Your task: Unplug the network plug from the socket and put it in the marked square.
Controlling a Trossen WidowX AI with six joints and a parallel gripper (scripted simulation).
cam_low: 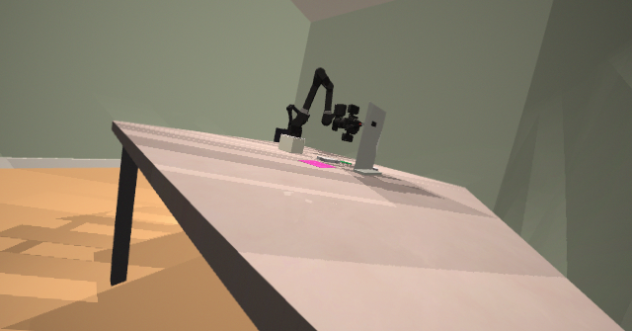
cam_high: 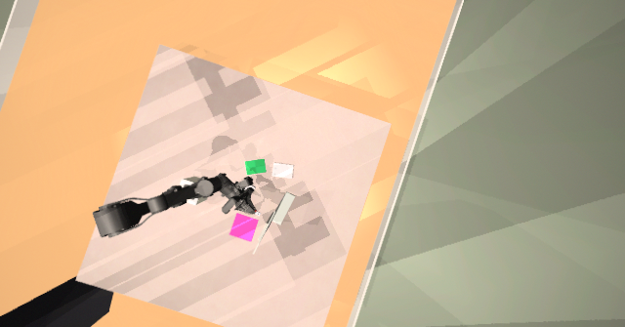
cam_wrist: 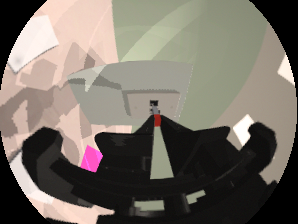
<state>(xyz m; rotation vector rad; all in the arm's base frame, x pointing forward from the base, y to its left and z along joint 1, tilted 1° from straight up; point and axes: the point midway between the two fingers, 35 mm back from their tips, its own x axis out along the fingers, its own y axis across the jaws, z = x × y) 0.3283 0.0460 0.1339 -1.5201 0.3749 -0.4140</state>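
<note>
Black end effector (cam_high: 256, 213) (cam_low: 360, 124) (cam_wrist: 156, 117) gripping red/gray plug (cam_high: 258, 213) (cam_wrist: 157, 120), flat gray panel (cam_high: 265, 230) (cam_low: 369, 145) (cam_wrist: 100, 102) w/ dark sq. opening

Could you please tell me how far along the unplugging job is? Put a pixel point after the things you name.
The plug (cam_high: 258, 214) (cam_low: 360, 124) (cam_wrist: 157, 120) looks unlocked and out: it appears to stand clear of the socket (cam_wrist: 154, 103). The end effector (cam_high: 256, 212) (cam_low: 361, 124) (cam_wrist: 156, 117) grips it in the air. Left: lowering it onto the marked square, probably the pink one (cam_high: 243, 227) (cam_low: 317, 164) (cam_wrist: 92, 159), releasing, and backing off.

The arm (cam_high: 168, 199) (cam_low: 312, 96) reaches up from near one edge of the desk, bends at a high elbow and drops to the level gripper (cam_high: 257, 213) (cam_low: 360, 124) (cam_wrist: 157, 120), its fingers nearly together, pinching something, above the desk's inner area
</note>
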